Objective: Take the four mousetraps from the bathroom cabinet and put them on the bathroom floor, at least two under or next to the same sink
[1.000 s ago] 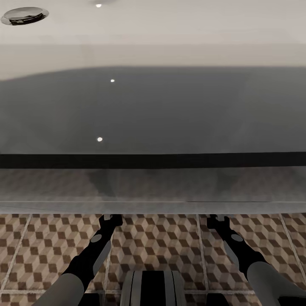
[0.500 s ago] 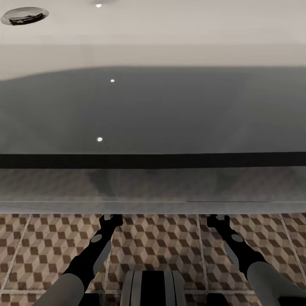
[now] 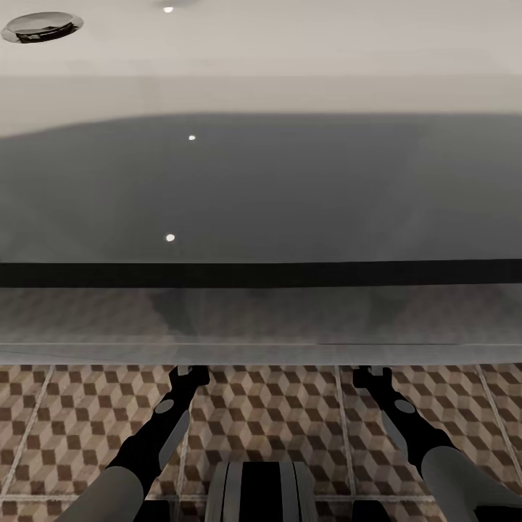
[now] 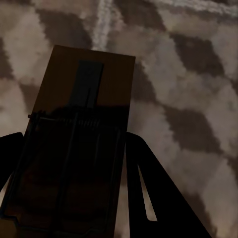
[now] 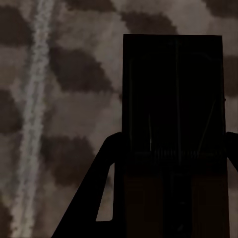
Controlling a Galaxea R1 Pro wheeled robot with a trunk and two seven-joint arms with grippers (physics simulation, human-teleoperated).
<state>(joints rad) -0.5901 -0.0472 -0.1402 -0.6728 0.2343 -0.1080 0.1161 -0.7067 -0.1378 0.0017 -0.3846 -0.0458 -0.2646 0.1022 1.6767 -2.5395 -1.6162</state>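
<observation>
Nothing has moved since the earlier frames: the head view is identical across all 3, with both arms in the same pose.

Head view: a large white bathtub (image 3: 261,181) spans the upper part, its shaded basin in the middle and a chrome drain (image 3: 42,25) at the far left corner. Its glossy front panel reflects the tile pattern. Below it lies the floor (image 3: 290,420), tiled in brown, beige and white cubes with pale grout lines. Both arms reach forward low over the tiles toward the foot of the tub. The left gripper (image 3: 190,374) and right gripper (image 3: 371,375) both end at the tub's lower edge, where their fingertips are cut off from sight.

Left wrist view: 1 mousetrap (image 4: 79,134) sits between the dark fingers (image 4: 148,193) of the left gripper (image 4: 69,163). The tan board projects past the fingertips, its black wire mechanism facing the camera, with the tiles close behind it. The jaws are narrowed to the board's width and grip it by its long edges.

Right wrist view: a 2nd mousetrap (image 5: 173,109) is clamped in the right gripper (image 5: 171,148) the same way, 1 finger (image 5: 94,198) visible on each side. This board is in deep shadow; its wire frame is only faintly legible. A grout line runs across the tiles beside it. Whether either board touches the floor cannot be determined.
</observation>
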